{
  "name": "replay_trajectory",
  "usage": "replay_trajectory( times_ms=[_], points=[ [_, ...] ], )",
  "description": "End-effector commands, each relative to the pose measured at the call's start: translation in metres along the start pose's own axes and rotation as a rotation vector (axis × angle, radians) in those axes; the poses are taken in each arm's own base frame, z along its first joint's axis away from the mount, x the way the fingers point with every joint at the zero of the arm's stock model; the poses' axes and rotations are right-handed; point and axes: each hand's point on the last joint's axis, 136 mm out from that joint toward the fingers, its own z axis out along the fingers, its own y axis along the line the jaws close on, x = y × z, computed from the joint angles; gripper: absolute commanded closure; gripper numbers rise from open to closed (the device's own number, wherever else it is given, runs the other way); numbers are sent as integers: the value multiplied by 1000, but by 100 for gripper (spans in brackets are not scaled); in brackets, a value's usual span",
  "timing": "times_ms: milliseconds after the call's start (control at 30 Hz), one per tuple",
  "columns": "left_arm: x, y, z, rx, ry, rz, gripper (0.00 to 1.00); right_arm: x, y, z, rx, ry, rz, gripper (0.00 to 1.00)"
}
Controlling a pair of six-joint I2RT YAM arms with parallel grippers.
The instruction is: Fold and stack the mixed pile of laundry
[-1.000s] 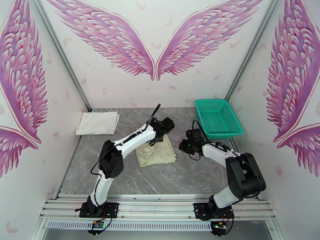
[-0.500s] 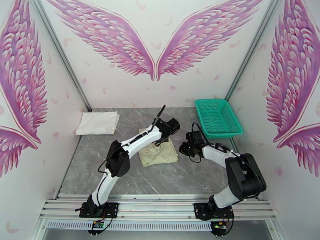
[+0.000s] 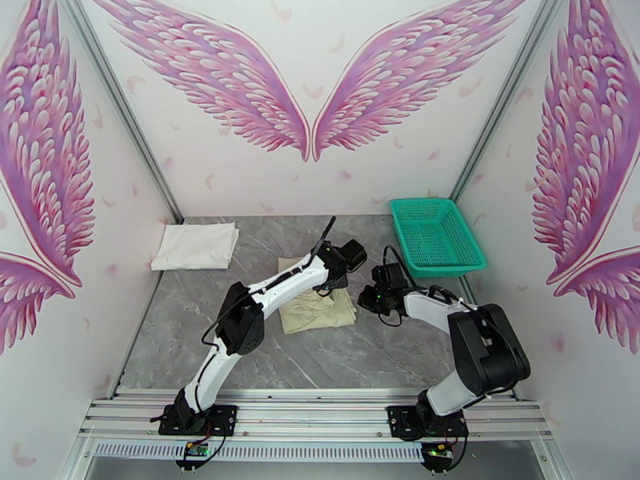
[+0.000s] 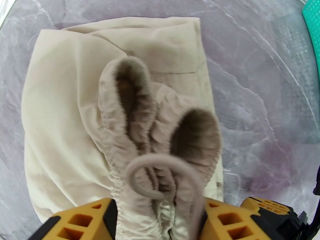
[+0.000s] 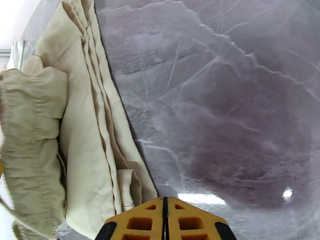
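- Grey veined counter (image 3: 384,354): carries the laundry, the basket and both arms, whose bases sit at the near edge.
- Left arm (image 3: 272,286): reaches from the near left toward mid-counter, ending over the cream-beige garment.
- Right arm (image 3: 448,310): bends in from the near right, wrist low and just right of the same garment.
- Teal-green mesh basket (image 3: 436,234): stands at the far right corner, well apart from both pieces of cloth.
- White shirt (image 3: 194,246): lies folded flat at the far left corner, well apart from both hands.
- Cream-beige garment (image 3: 320,310): lies mid-counter between the two arms, folded into a rough rectangle, with layered edges showing along its right side in the right wrist view.
- Left hand (image 4: 160,217): hangs over the garment with yellow fingers (image 4: 80,223) spread and the gathered waistband between them, cloth touching both inner faces; cannot tell whether pinched or merely resting there.
- Right hand (image 5: 165,209): fingers pressed together with nothing between, over bare counter just beside the garment's right edge.
- Gathered waistband (image 4: 128,109): rises off the folded cloth in two open loops toward the left wrist camera.
- Cord (image 4: 138,173): curls in a loose ring across the waistband, near the left hand's fingers.
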Motion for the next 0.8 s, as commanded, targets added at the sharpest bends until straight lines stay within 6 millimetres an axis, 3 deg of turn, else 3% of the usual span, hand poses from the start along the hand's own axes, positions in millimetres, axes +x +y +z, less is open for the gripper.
replay_trajectory(
  times_ms=[0,100,200,300,467,633,767],
  points=[
    [-8,-20,-11,88,-14,-39,44,-5,-7,-12,43,-31,-27,88],
    [-13,-27,-22,131,-26,-57,45,-7,-6,-18,48,-42,-36,87],
    [-24,-25,-40,155,-60,-59,44,-8,7,-24,-2,-33,-73,79],
    [-36,-7,-58,139,-101,-44,42,-7,25,-37,-82,-34,-118,71],
    [-46,43,-69,127,-117,-40,41,-10,68,-56,-173,-44,-191,70],
    [-29,112,-35,78,-32,-45,36,-7,121,-46,-246,1,-279,73],
    [-12,164,-4,85,21,-150,27,-7,136,-20,-234,52,-306,73]
  ],
)
